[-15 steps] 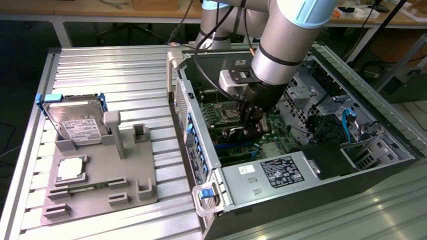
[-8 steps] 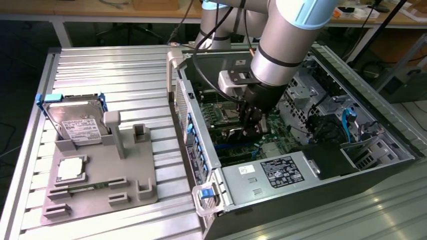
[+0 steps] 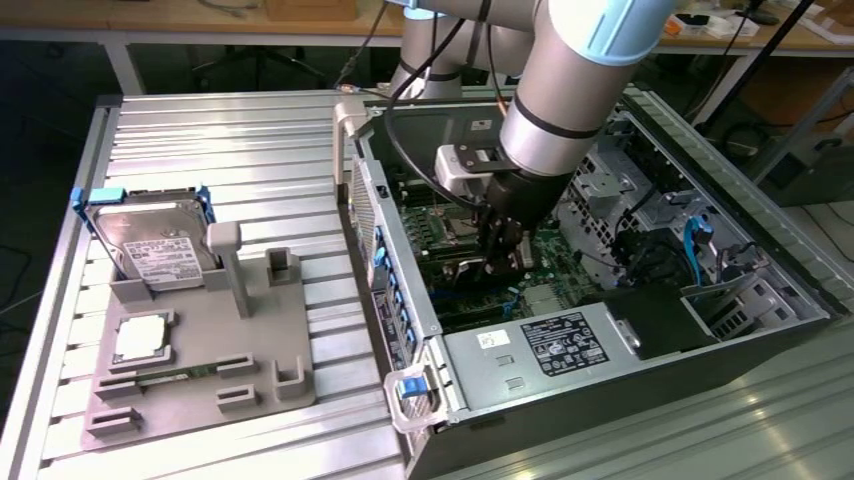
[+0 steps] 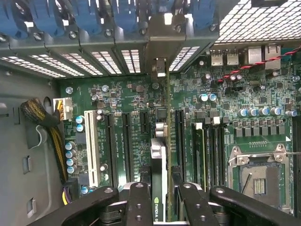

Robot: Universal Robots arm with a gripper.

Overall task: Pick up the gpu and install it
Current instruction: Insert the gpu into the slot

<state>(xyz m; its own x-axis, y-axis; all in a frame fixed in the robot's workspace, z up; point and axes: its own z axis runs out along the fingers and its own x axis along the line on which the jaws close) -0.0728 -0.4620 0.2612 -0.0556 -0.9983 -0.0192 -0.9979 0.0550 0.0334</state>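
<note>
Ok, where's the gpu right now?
The gpu stands on edge between the gripper fingers, inside the open computer case, over the motherboard slots, its bracket toward the rear slot covers.

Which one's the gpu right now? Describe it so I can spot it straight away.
Look inside the open computer case, over the green motherboard. The gpu is the thin card standing on edge between the gripper fingers. Its silvery end bracket reaches the rear slot covers, unlike the empty black slots beside it.

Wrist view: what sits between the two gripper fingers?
The gpu, seen edge-on, stands between the fingers of the gripper, its metal bracket up against the case's slot covers.
</note>
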